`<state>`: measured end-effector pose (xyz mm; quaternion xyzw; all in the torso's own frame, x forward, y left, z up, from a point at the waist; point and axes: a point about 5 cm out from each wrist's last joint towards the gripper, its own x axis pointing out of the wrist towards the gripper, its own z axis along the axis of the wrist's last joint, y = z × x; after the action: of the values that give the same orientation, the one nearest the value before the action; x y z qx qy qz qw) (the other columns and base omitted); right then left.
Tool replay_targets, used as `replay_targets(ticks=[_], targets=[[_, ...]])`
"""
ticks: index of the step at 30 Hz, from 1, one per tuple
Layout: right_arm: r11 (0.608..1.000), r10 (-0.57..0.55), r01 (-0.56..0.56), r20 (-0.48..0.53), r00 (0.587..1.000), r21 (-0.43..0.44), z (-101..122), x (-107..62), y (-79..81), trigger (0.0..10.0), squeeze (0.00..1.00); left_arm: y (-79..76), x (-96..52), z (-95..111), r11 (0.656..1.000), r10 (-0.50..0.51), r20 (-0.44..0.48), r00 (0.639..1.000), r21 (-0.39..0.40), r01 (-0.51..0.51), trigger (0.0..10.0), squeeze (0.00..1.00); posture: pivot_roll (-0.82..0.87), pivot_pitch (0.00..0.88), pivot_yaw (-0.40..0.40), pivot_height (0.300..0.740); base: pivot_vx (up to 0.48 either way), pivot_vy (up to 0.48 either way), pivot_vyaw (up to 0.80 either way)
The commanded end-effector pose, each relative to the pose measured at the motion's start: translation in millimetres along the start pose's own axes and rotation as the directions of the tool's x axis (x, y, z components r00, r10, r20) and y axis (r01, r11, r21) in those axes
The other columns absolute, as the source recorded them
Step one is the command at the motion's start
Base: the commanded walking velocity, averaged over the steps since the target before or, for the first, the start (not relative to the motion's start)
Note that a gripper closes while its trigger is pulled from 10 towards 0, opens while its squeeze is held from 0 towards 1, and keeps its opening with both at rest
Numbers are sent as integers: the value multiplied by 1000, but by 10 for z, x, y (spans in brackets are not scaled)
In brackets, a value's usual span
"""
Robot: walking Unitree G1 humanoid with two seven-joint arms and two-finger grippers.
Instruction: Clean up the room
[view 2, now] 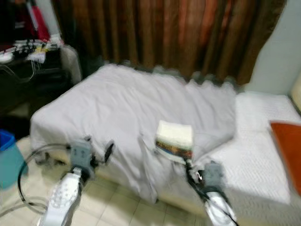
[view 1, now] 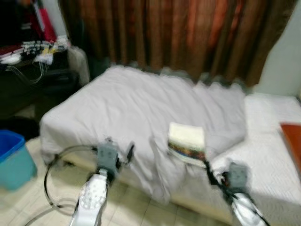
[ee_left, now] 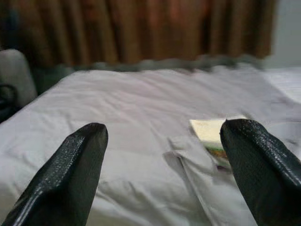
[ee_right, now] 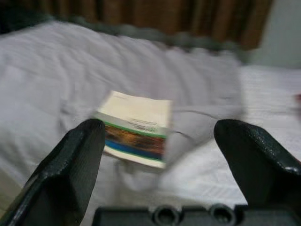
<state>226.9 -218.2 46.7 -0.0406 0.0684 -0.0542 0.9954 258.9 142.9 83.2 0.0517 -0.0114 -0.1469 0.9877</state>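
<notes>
Blue bin (view 1: pixel 14 160) cut off, book (view 1: pixel 187 142) cover blurred

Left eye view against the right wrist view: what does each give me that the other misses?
Left eye only: the blue bin on the floor, the cluttered desk, the orange cushion, and both arms, with the left gripper near the bed's edge. Right wrist only: the right gripper open, and the book's colourful cover edge up close. Both: the book lying on the grey blanket, and the brown curtain.
</notes>
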Motion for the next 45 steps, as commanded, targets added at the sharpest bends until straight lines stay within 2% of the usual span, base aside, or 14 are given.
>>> replay_targets(ticks=[1,2,3,7,10,21,27,31,45], targets=[[1000,-1,2,29,1000,-16,87,-40,20,10000,0,78,-87,32,1000,-26,-5,1000,14,26,10000,0,48,0,-65,740,446,0,0],[999,-14,15,18,1000,-29,54,-107,-13,10000,0,67,-123,16,999,-51,-15,999,12,51,10000,0,43,0,-63,740,450,0,0],[998,-24,24,-2,1000,-54,14,-131,-19,10000,0,76,-79,1,998,-54,-20,998,15,54,10000,0,43,0,-59,740,450,0,0],[1000,8,-8,-1,1000,-28,16,-21,91,10000,0,57,126,41,998,-59,-2,998,19,59,10000,0,30,0,-49,740,450,0,0],[1000,11,-11,19,1000,-18,90,54,124,10000,0,46,204,114,998,-65,14,998,16,65,10000,0,18,0,-36,740,453,0,0],[1000,16,-17,-13,1000,-13,74,84,143,10000,0,-27,193,52,998,-56,-5,998,-24,56,10000,0,8,7,-35,740,459,0,-800],[999,33,-33,-15,999,-4,78,103,175,10000,0,-21,227,31,999,-52,-29,998,11,53,10000,0,13,16,-39,740,429,0,-794],[998,58,-58,-8,998,-10,107,156,226,10000,0,22,249,35,999,-25,-33,999,21,25,10000,0,11,17,-38,740,0,0,0],[993,115,-115,-6,993,-9,155,282,273,10000,0,92,258,-10,997,73,-52,996,-25,-74,10000,0,15,21,-44,740,309,-361,0]])
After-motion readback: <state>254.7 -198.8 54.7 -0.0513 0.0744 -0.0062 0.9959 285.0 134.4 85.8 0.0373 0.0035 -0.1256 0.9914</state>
